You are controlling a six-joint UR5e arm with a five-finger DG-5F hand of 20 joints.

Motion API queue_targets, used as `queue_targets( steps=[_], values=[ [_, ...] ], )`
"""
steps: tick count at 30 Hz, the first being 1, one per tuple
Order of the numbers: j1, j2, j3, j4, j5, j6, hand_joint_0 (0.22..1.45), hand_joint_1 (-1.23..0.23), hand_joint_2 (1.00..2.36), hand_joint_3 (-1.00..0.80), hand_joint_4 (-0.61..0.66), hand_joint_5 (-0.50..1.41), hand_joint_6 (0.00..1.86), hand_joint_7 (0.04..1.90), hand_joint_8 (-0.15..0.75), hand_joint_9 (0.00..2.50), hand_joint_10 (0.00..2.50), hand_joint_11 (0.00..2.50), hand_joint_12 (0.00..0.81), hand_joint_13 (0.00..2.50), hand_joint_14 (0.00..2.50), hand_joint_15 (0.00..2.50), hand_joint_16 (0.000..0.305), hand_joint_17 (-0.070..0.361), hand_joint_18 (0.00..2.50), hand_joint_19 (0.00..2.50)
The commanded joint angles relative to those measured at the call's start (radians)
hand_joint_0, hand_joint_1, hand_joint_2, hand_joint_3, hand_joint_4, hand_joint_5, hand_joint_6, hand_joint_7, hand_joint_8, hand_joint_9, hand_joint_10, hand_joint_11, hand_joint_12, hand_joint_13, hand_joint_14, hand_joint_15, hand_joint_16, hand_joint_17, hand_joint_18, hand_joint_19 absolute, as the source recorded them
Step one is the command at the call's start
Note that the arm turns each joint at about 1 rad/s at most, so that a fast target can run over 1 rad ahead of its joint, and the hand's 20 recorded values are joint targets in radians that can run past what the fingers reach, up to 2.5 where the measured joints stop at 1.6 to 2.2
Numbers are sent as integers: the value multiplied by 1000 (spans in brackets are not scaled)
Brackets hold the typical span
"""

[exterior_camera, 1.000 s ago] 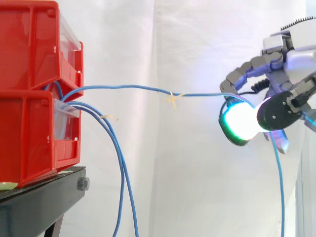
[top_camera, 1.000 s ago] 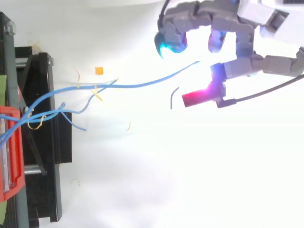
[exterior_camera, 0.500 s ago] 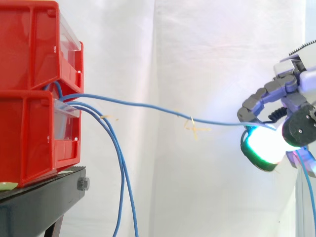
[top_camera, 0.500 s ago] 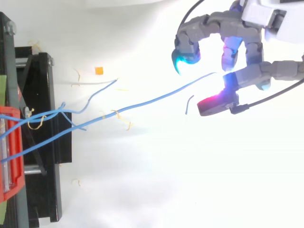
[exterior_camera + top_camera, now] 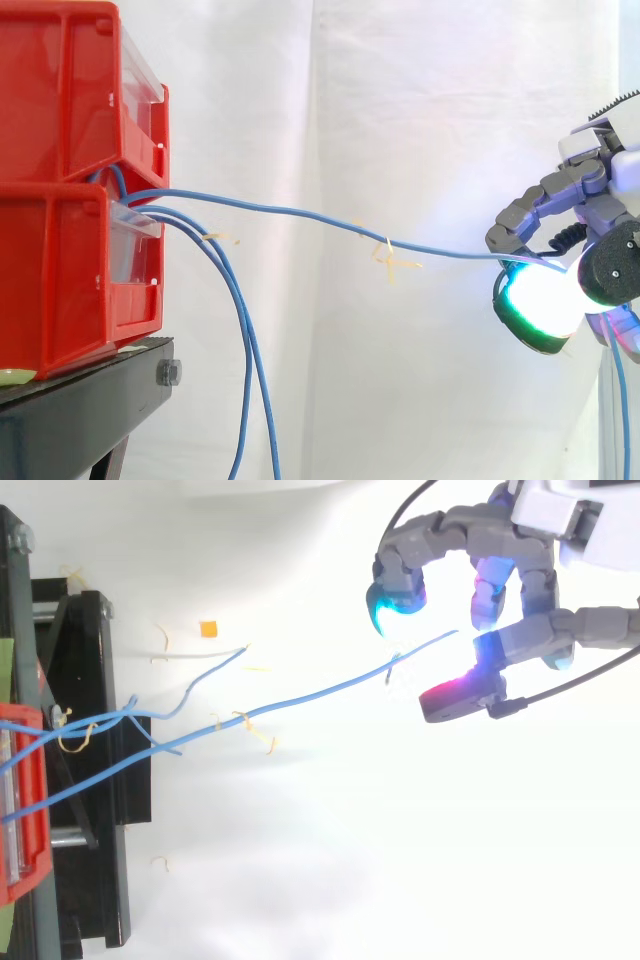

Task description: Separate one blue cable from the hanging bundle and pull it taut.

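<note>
One blue cable (image 5: 300, 214) runs from the gap between the stacked red bins (image 5: 60, 180) across to my hand (image 5: 606, 272) at the right edge, sloping slightly down and nearly straight. My hand (image 5: 500, 555) is curled round this cable, which passes between a cyan-glowing fingertip (image 5: 385, 608) and the magenta-glowing thumb. The cable's loose end drops from the hand at the far right (image 5: 618, 400). The other blue cables of the bundle (image 5: 245, 360) hang down from the bins beside the black stand (image 5: 80, 410). A yellow tie (image 5: 390, 256) clings to the held cable.
A white curtain forms the backdrop. Small yellow ties and an orange scrap (image 5: 208, 628) lie on the white floor below. The black stand (image 5: 100, 780) and the bins take up the left edge in the top view.
My hand has moved right and a little lower with the blue cable, drawing it straighter; the yellow tie slid lower along with it. Over the last half second almost nothing has shifted.
</note>
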Motion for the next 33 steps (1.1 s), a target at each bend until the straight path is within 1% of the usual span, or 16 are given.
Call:
queue_targets(
  steps=[1,2,4,5,6,11,25,26,27,33],
  values=[
    [1,0,1,-1,-1,9,745,-743,1012,-357,49,136,505,1230,22,1892,15,313,191,1333,15,372,48,107,984,547],
    [1,0,-1,-2,-3,12,745,-743,1013,-357,51,136,505,1235,28,1892,14,313,191,1334,15,369,48,107,984,548],
    [2,0,1,-8,-4,54,745,-743,1012,-355,50,136,505,1227,28,1895,15,315,195,1332,15,372,47,106,984,548],
    [2,0,1,-10,-4,64,745,-743,1012,-355,50,136,505,1232,28,1895,15,314,194,1333,15,369,47,106,984,548],
    [5,0,-1,-16,-4,104,745,-743,1012,-353,43,136,505,1235,28,1894,17,314,195,1333,15,369,47,106,984,546],
    [5,0,1,-37,-10,187,745,-743,1012,-352,48,136,505,1235,28,1895,17,321,193,1330,15,369,46,104,988,545],
    [5,0,-1,-74,-9,276,747,-744,1012,-351,51,136,505,1229,27,1890,15,325,192,1328,15,372,46,103,986,551],
    [5,0,-1,-90,-10,301,746,-744,1013,-347,50,136,505,1229,29,1890,15,319,193,1327,15,368,46,104,987,546],
    [7,0,-1,-99,-10,311,747,-744,1013,-349,50,136,505,1228,28,1893,14,308,195,1328,15,369,46,104,987,544],
    [5,0,-1,-113,-15,337,747,-744,1013,-347,50,136,505,1237,28,1895,15,314,193,1332,15,365,46,103,985,553]
  ],
)
